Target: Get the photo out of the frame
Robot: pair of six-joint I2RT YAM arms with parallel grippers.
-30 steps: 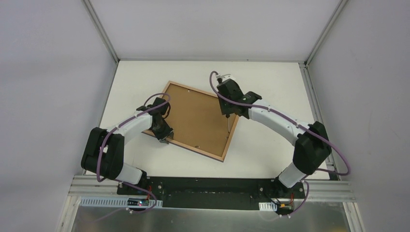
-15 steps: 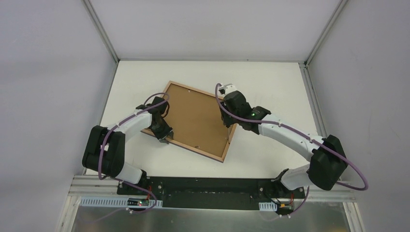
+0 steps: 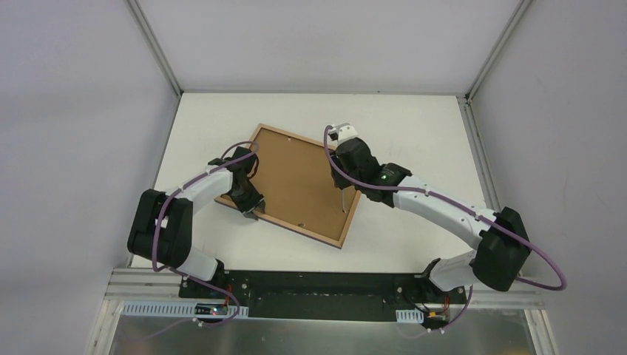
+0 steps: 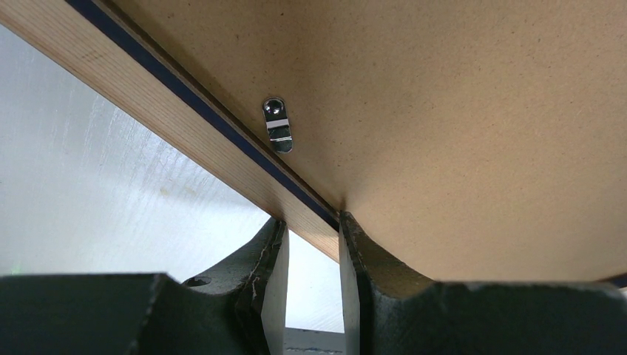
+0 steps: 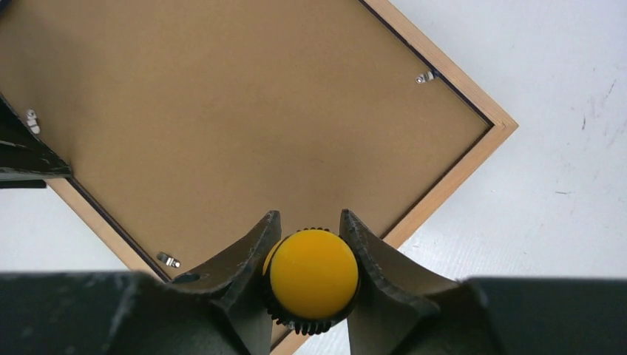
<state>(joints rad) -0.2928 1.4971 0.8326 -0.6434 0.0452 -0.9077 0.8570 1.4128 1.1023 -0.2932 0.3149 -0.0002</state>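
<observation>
The frame (image 3: 303,231) lies face down on the white table, turned like a diamond, its wood-coloured back edge up. The brown backing board (image 3: 296,177) fills it, and the photo is hidden beneath. My left gripper (image 3: 251,211) is shut on the frame's near-left rail (image 4: 185,140), one finger outside and one against the board (image 4: 458,133). My right gripper (image 3: 345,177) is shut on a screwdriver with a yellow-capped handle (image 5: 314,274). Its shaft (image 3: 344,200) points down at the board near the frame's right rail (image 5: 458,166).
Small metal retaining clips sit along the inner rim: one next to my left fingers (image 4: 279,126), one near the right corner (image 5: 424,76), one on the near edge (image 5: 168,259). White table (image 3: 414,126) surrounds the frame; grey walls enclose it.
My right arm's elbow has swung out to the right and its wrist has shifted slightly nearer, still holding the screwdriver over the right side. The left gripper and frame have stayed put.
</observation>
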